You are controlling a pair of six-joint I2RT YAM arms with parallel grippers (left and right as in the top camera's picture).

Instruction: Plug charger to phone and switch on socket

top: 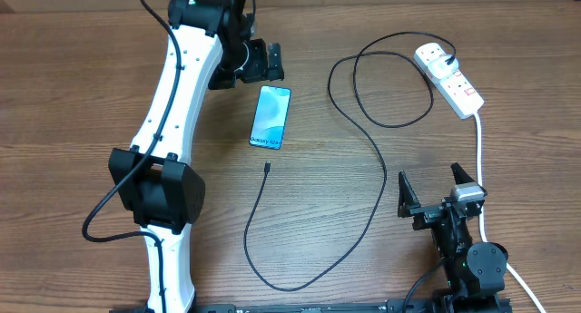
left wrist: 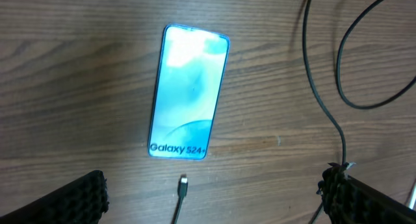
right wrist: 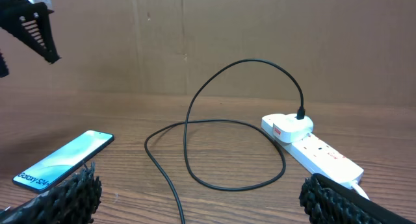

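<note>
Wooden table (top: 73, 122) bears our limp, light charger (top: 381, 172); we judge its rigid tip (top: 267, 168) the place to pinch; left gripper (left wrist: 218, 198) and right gripper (top: 433, 188) gape empty.

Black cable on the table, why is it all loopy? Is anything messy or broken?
Nothing looks broken or spilled. The long thin black charger cable sprawls in loose loops over the wooden table from the white power strip. Its small plug tip lies just short of the slim light-blue-screened phone, not plugged in.
</note>
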